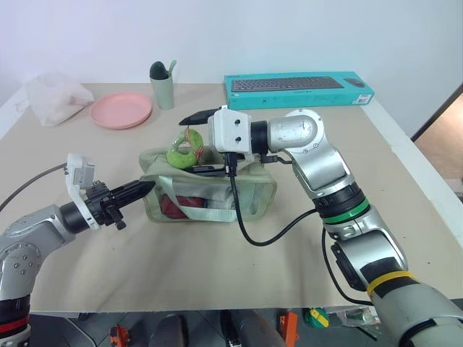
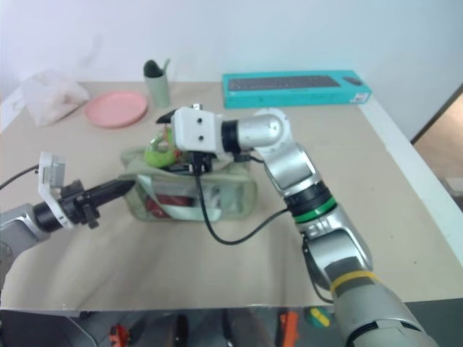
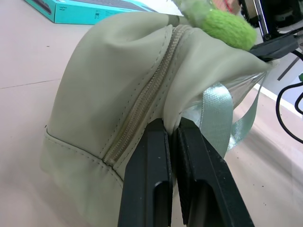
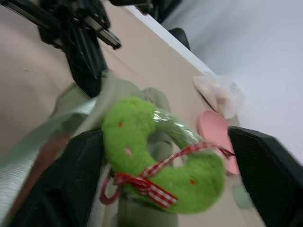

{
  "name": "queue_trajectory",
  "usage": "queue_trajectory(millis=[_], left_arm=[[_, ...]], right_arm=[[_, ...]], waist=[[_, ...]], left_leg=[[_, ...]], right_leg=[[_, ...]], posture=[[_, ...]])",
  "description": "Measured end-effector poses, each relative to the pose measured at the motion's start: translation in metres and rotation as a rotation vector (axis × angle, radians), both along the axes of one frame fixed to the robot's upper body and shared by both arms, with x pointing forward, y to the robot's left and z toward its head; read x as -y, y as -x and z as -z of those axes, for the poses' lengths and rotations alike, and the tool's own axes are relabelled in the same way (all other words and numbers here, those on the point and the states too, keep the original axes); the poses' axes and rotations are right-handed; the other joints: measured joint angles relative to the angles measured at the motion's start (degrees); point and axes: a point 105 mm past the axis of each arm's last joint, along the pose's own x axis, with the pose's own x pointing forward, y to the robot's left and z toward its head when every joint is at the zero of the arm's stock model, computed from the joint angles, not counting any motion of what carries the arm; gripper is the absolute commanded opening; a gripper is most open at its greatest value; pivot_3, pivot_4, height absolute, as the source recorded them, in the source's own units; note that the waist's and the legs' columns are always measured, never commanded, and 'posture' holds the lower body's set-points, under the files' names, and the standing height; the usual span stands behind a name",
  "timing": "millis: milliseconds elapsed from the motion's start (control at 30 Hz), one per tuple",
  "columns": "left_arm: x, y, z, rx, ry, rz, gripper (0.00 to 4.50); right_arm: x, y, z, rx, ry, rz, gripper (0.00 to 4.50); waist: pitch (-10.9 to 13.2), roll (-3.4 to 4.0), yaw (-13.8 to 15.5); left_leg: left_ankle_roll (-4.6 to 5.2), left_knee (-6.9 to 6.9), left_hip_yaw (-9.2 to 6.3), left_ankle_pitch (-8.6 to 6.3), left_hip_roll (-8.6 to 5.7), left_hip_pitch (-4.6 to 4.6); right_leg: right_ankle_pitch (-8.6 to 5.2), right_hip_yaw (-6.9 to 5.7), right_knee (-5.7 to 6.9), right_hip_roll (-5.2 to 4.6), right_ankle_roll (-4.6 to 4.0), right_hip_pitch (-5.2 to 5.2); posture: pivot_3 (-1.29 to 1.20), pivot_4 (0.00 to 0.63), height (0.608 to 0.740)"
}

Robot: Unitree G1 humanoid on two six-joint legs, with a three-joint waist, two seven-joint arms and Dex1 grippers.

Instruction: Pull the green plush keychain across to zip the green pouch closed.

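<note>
Head views first: green pouch [image 1: 208,189] sits mid-tabletop [image 1: 405,217], its long axis running left to right, with the green plush keychain [image 1: 182,151] perched on its top near the left end. Left tool [image 1: 142,189] comes in level from the left and meets the pouch's left end. Right tool [image 1: 194,116] reaches across from the right, its tip just above and behind the keychain, so this arm is the nearer one.

Left wrist view: fingers [image 3: 151,170] pressed narrow, pinching a fold of pouch fabric beside the zipper [image 3: 142,106].

Right wrist view: keychain [image 4: 156,163] lies between the two fingers [image 4: 71,184], which stand wide apart and are not yet gripping it. The pull likely runs rightward along the zipper.
</note>
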Motion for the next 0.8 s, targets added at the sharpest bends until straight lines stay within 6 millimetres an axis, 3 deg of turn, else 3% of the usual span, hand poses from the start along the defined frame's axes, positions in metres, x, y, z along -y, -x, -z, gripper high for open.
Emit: queue_trajectory(millis=[267,800], left_arm=[[0.0,0.0,0.0,0.0,0.001,-0.007,0.0],[0.0,-0.001,0.0,-0.002,0.007,-0.02,0.0]], right_arm=[[0.0,0.003,0.004,-0.04,0.022,-0.024,0.16],[0.009,0.001,0.015,-0.096,0.049,-0.011,0.08]], waist=[[0.0,0.0,0.0],[0.0,0.0,0.0]], left_leg=[[0.0,0.0,0.0,0.0,0.0,0.0],[0.0,0.0,0.01,0.0,0.0,0.0]], right_leg=[[0.0,-0.01,0.0,0.01,0.0,0.0],[0.0,0.0,0.0,0.01,0.0,0.0]], posture=[[0.0,0.15,0.739],[0.0,0.15,0.739]])
